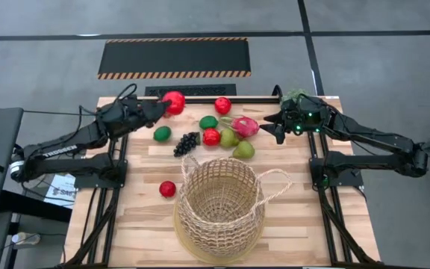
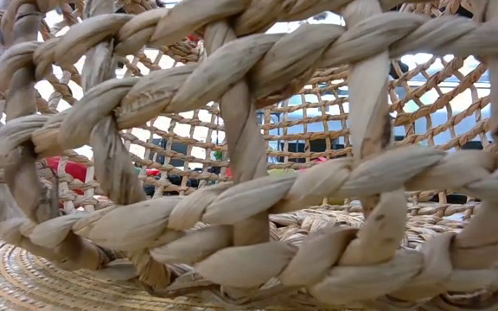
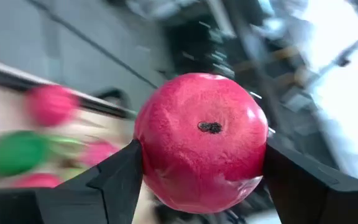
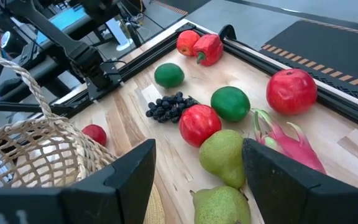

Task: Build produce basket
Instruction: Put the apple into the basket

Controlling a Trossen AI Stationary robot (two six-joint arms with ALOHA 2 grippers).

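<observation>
Left gripper (image 3: pixel 201 180) clamps round red pomegranate-like fruit (image 3: pixel 201 140) above counter's (image 1: pixel 290 224) far edge; right gripper (image 4: pixel 197 177) open nr green pears (image 4: pixel 224 155), tan wicker basket (image 1: pixel 219 205) empty.

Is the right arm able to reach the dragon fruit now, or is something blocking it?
Probably yes. The right gripper is open and empty, just beside the dragon fruit, with bare table between them. Only the pears crowd its near side.

Even, bright daylight — left wrist background blurred, window glare at right.
</observation>
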